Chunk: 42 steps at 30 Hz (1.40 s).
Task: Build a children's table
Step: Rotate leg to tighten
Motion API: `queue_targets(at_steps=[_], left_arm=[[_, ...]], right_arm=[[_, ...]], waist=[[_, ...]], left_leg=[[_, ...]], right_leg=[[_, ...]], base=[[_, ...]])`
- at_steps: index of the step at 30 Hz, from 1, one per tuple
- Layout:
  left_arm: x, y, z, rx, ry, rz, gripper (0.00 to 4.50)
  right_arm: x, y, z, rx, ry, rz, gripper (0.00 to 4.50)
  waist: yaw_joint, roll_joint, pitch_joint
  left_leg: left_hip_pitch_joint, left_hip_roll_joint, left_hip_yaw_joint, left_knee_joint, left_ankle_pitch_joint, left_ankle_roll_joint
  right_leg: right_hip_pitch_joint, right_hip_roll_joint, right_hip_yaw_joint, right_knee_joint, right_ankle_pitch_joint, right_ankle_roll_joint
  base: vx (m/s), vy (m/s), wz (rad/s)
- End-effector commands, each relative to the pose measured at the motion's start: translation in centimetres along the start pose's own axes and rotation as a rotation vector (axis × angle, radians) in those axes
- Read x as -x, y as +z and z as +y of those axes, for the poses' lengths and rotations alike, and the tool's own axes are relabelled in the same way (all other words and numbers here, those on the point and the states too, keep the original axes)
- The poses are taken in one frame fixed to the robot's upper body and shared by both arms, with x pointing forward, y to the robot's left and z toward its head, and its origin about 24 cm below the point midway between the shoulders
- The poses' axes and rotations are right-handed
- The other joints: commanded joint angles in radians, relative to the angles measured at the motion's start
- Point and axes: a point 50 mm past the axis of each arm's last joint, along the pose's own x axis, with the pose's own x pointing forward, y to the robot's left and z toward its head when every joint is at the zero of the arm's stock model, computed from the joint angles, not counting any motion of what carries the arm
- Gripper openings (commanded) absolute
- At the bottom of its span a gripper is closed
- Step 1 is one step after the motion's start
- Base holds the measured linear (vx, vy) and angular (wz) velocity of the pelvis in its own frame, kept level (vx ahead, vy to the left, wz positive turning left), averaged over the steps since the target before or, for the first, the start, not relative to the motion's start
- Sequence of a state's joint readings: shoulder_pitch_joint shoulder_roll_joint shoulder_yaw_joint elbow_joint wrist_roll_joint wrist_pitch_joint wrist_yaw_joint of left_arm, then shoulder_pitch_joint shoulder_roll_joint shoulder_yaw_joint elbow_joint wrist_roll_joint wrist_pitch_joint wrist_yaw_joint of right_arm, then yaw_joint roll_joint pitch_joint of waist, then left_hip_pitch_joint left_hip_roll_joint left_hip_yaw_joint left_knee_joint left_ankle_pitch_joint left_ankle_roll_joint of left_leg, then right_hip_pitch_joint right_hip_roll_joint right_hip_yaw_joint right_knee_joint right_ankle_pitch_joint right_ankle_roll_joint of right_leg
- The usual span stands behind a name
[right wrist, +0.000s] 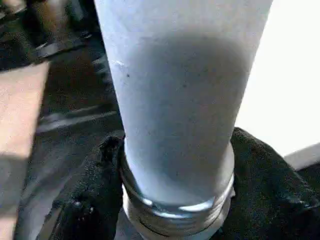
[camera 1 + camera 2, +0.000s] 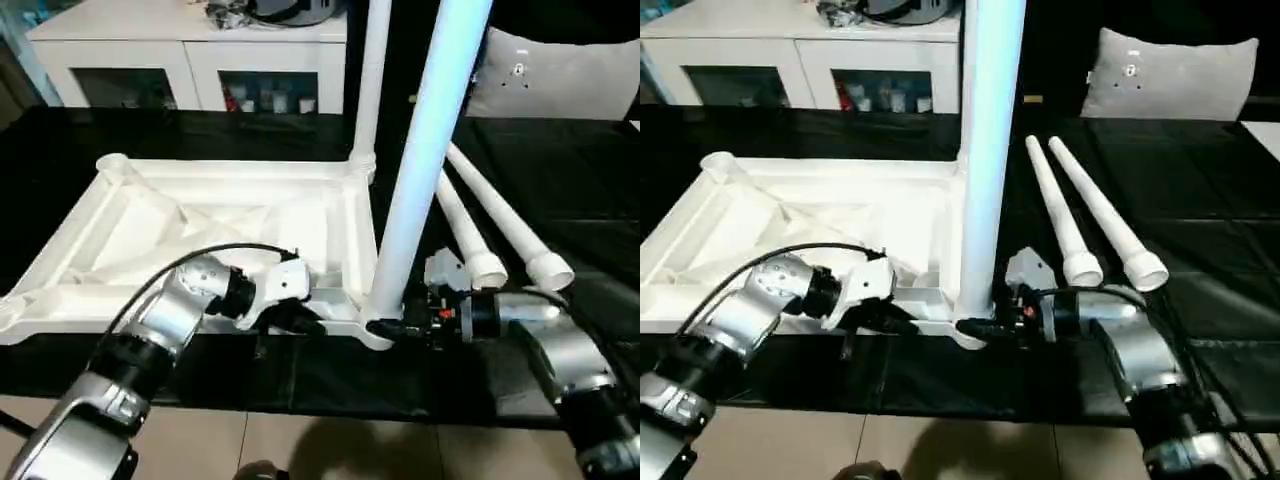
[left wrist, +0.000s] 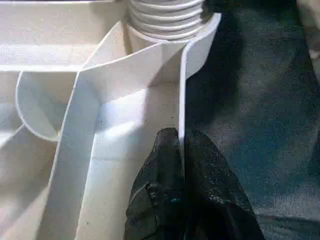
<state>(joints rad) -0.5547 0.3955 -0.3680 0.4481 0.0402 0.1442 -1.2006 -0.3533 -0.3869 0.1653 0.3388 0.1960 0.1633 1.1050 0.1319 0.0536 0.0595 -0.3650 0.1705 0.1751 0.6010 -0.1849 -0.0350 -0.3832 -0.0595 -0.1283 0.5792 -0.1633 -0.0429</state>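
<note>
I see my right gripper (image 1: 175, 200) grasping a smooth upright tube leg (image 2: 420, 160) at its threaded base; my left gripper (image 3: 182, 165) pinches the ribbed white tabletop's (image 2: 150, 220) thin wall on black cloth (image 2: 560, 180).

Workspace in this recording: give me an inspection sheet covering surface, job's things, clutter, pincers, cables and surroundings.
Surface: black table.
Job's things: tabletop lies ribbed side up; far leg stands in its corner socket; near leg stands, leaning, at the near right corner; two loose legs lie to the right.
Clutter: nothing seen.
Pincers: left pincer shut on the tabletop's rim; right pincer closed around the near leg's base.
Cables: black cable over the left forearm.
Surroundings: white cabinet and grey cushion behind.
</note>
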Motion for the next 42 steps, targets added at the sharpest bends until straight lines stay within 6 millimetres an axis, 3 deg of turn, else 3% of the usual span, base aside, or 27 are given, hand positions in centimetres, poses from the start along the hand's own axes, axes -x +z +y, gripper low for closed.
queue_targets(at_steps=[1, 3, 4, 5, 7, 11, 14, 17, 21, 22, 25, 27, 30, 32, 35, 38, 42], left_arm=[[-0.9, 2.4, 0.5, -0.01, 0.121, -0.077, 0.0], [-1.0, 2.5, 0.5, -0.001, 0.141, -0.079, 0.0], [-2.1, 3.6, 0.3, 0.051, 0.22, -0.11, 0.0], [-2.6, 4.1, 0.3, 0.075, 0.255, -0.129, 0.0], [-3.1, 4.8, 0.3, 0.101, 0.303, -0.147, 0.0], [-4.0, 6.0, 0.6, 0.119, 0.395, -0.165, 0.0], [-4.2, 6.4, 0.5, 0.119, 0.418, -0.163, 0.0], [-4.1, 6.3, 0.6, 0.113, 0.445, -0.139, 0.0], [-3.7, 5.8, 0.8, 0.098, 0.461, -0.115, 0.0], [-3.3, 5.3, 1.0, 0.096, 0.467, -0.102, 0.0], [-2.5, 4.3, 1.0, 0.07, 0.418, -0.096, 0.0], [-2.3, 4.1, 1.1, 0.068, 0.409, -0.095, 0.0], [-1.4, 3.1, 0.9, 0.032, 0.323, -0.084, 0.0], [-1.4, 3.1, 0.9, 0.029, 0.318, -0.084, 0.0], [-0.5, 1.7, 0.4, -0.005, 0.186, -0.043, 0.0], [0.2, 0.9, 0.1, -0.052, 0.109, -0.022, 0.0], [0.8, 0.3, -0.2, -0.074, 0.025, -0.005, 0.0]], right_arm=[[-3.0, -0.3, 1.4, -0.075, 0.024, -0.028, 2.72], [-3.5, -0.3, 1.4, -0.089, 0.0, -0.026, 2.72], [-5.4, 0.0, 1.2, -0.146, -0.089, -0.058, 2.72], [-6.2, 0.2, 1.1, -0.171, -0.13, -0.07, 2.72], [-7.2, 0.5, 0.9, -0.204, -0.187, -0.079, 2.72], [-8.5, 0.8, 0.6, -0.214, -0.268, -0.07, 2.72], [-8.6, 0.7, 0.4, -0.199, -0.317, -0.051, 2.72], [-8.4, 0.5, 0.1, -0.218, -0.354, -0.06, 3.42], [-8.0, 0.5, -0.2, -0.208, -0.375, -0.071, 3.62], [-7.3, 0.5, -0.5, -0.19, -0.391, -0.085, 3.89], [-5.3, 0.8, -0.8, -0.106, -0.342, -0.11, 4.0], [-4.8, 0.8, -0.9, -0.089, -0.329, -0.114, 4.35], [-2.5, 1.3, -1.3, -0.023, -0.267, -0.122, 4.46], [-2.3, 1.3, -1.3, -0.019, -0.263, -0.122, 4.46], [-0.1, 1.6, -1.6, 0.034, -0.163, -0.079, 4.46], [0.8, 2.0, -1.6, 0.079, -0.098, -0.052, 4.46], [1.1, 2.0, -1.1, 0.112, -0.019, -0.022, 4.46]], waist=[[-0.014, -0.006, -0.068], [-0.024, -0.006, -0.066], [-0.039, -0.006, -0.065], [-0.048, -0.005, -0.06], [-0.071, -0.006, -0.059], [-0.085, -0.009, -0.06], [-0.083, -0.011, -0.064], [-0.079, -0.009, -0.066], [-0.078, -0.006, -0.069], [-0.078, -0.002, -0.069], [-0.074, -0.004, -0.071], [-0.063, -0.002, -0.073], [-0.057, -0.003, -0.074], [-0.051, -0.001, -0.077], [-0.034, -0.001, -0.078], [-0.028, 0.001, -0.076], [-0.018, -0.001, -0.073]], left_leg=[[0.019, 0.074, -0.035, -0.073, -0.259, 0.034], [0.02, 0.071, -0.037, -0.073, -0.276, 0.031], [0.022, 0.072, -0.037, -0.073, -0.297, 0.025], [0.021, 0.071, -0.038, -0.073, -0.309, 0.023], [0.029, 0.06, -0.041, -0.067, -0.355, 0.012], [0.027, 0.051, -0.038, -0.062, -0.334, 0.036], [0.02, 0.053, -0.036, -0.064, -0.301, 0.051], [0.015, 0.058, -0.036, -0.068, -0.274, 0.06], [0.014, 0.064, -0.037, -0.07, -0.269, 0.061], [0.011, 0.065, -0.038, -0.071, -0.263, 0.06], [0.009, 0.063, -0.035, -0.07, -0.258, 0.069], [0.008, 0.066, -0.033, -0.068, -0.228, 0.079], [0.005, 0.067, -0.033, -0.068, -0.214, 0.087], [0.005, 0.072, -0.032, -0.067, -0.195, 0.092], [0.004, 0.072, -0.03, -0.065, -0.182, 0.096], [0.006, 0.073, -0.029, -0.065, -0.196, 0.099], [0.015, 0.075, -0.03, -0.069, -0.231, 0.077]], right_leg=[[0.044, -0.115, 0.062, -0.093, -0.463, -0.102], [0.043, -0.115, 0.059, -0.098, -0.488, -0.087], [0.041, -0.116, 0.06, -0.099, -0.499, -0.086], [0.038, -0.115, 0.057, -0.104, -0.508, -0.091], [0.039, -0.113, 0.043, -0.118, -0.577, -0.064], [0.037, -0.11, 0.041, -0.127, -0.585, -0.04], [0.038, -0.11, 0.048, -0.119, -0.551, -0.044], [0.04, -0.109, 0.053, -0.112, -0.503, -0.059], [0.04, -0.11, 0.058, -0.103, -0.443, -0.084], [0.042, -0.11, 0.059, -0.1, -0.421, -0.091], [0.044, -0.11, 0.062, -0.097, -0.395, -0.095], [0.043, -0.11, 0.065, -0.092, -0.356, -0.106], [0.047, -0.109, 0.065, -0.087, -0.335, -0.11], [0.045, -0.109, 0.067, -0.081, -0.299, -0.12], [0.048, -0.109, 0.067, -0.075, -0.273, -0.132], [0.044, -0.107, 0.066, -0.077, -0.295, -0.125], [0.04, -0.11, 0.065, -0.086, -0.373, -0.114]], base=[[0.0, 0.0, 0.0], [0.0, 0.0, 0.0], [0.0, 0.0, 0.0], [0.0, 0.0, 0.0], [0.0, 0.0, 0.0], [0.0, 0.0, 0.0], [0.0, 0.0, 0.0], [0.0, 0.0, 0.0], [0.0, 0.0, 0.0], [0.0, 0.0, 0.0], [0.0, 0.0, 0.0], [0.0, 0.0, 0.0], [0.0, 0.0, 0.0], [0.0, 0.0, 0.0], [0.0, 0.0, 0.0], [0.0, 0.0, 0.0], [0.0, 0.0, 0.0]])
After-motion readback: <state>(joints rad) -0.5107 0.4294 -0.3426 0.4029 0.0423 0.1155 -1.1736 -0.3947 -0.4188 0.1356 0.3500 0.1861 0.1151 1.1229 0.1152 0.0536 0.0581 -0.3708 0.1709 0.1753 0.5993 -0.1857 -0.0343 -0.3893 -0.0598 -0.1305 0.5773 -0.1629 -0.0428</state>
